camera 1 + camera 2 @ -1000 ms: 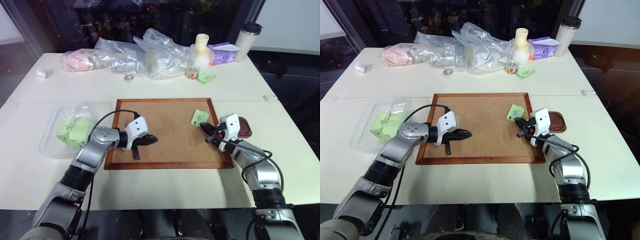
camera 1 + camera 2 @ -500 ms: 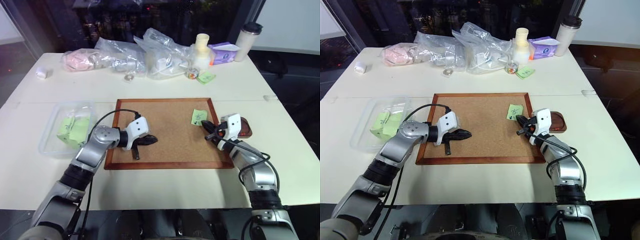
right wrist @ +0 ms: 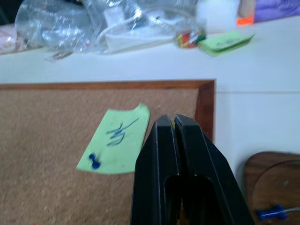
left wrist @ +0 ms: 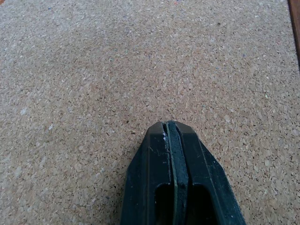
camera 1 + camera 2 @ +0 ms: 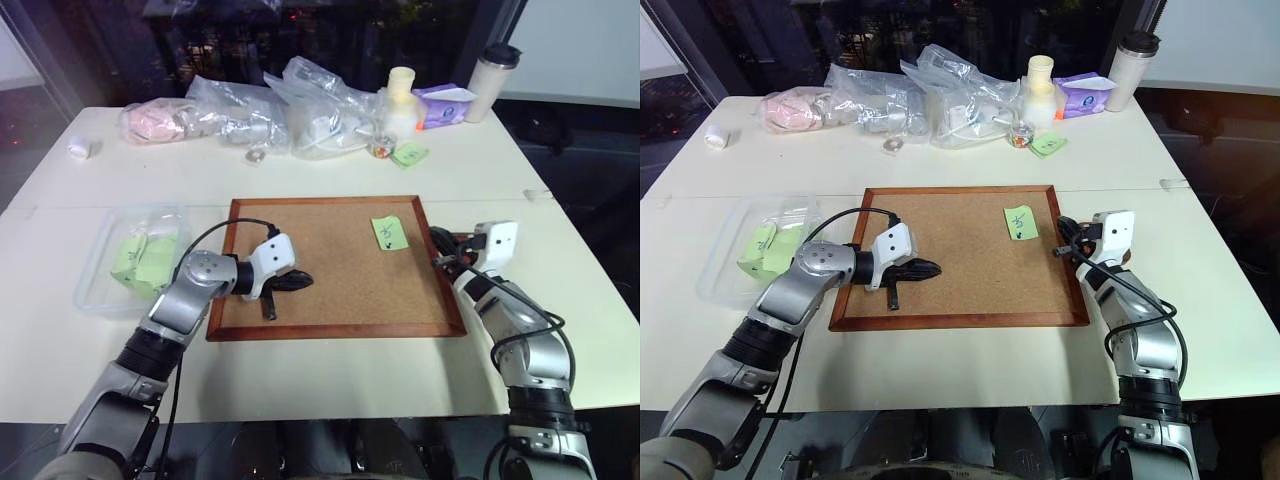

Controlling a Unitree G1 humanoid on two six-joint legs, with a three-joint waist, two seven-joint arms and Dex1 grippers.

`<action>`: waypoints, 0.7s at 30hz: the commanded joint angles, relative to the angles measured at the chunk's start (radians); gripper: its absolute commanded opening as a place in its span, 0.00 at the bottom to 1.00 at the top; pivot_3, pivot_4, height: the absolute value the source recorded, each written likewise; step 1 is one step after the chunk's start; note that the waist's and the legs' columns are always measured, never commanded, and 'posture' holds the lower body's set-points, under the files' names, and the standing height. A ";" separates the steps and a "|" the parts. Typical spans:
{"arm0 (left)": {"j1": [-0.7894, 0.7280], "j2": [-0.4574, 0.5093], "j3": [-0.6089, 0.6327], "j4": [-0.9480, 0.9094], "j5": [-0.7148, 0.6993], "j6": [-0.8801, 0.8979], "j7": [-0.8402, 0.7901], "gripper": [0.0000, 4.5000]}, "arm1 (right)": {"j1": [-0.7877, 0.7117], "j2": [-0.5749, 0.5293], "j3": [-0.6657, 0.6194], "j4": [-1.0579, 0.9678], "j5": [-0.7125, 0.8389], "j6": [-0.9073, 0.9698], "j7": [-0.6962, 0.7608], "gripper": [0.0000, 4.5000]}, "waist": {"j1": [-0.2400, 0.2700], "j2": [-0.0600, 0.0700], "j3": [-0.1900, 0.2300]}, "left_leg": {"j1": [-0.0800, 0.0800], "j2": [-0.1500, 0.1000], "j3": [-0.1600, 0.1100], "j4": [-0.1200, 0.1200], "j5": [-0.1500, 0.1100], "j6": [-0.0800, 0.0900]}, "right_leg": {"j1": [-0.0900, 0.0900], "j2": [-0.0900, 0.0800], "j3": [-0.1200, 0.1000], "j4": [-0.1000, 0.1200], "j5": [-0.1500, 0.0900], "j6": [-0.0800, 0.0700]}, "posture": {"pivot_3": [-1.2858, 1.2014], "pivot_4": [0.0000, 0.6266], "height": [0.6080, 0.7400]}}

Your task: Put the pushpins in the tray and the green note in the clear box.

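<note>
Black fingers pressed together, the right hand (image 3: 174,123) hangs empty above the cork board's (image 5: 330,262) right frame, beside the brown tray (image 3: 267,180) holding a blue pushpin (image 3: 268,214); the green note (image 5: 389,233) lies pinned on the cork, while the left hand (image 5: 296,282), also closed, rests opposite, near the clear box (image 5: 105,262).

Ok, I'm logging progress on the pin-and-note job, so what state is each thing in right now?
green note: on the cork board, one blue pushpin in its corner
tray: holds a blue pin
clear box: open, green notes inside
left gripper: shut, empty
right gripper: shut
</note>
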 commanded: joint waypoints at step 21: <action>0.078 0.015 -0.006 -0.004 0.015 0.042 0.018 0.00 | 0.033 -0.095 -0.098 0.114 -0.028 0.005 -0.013 0.44 | 0.000 0.001 0.000 | 0.000 0.000 0.001 -0.003 0.000 0.000 | 0.000 0.000 0.001 -0.003 0.000 0.000 | 0.52 0.24 0.95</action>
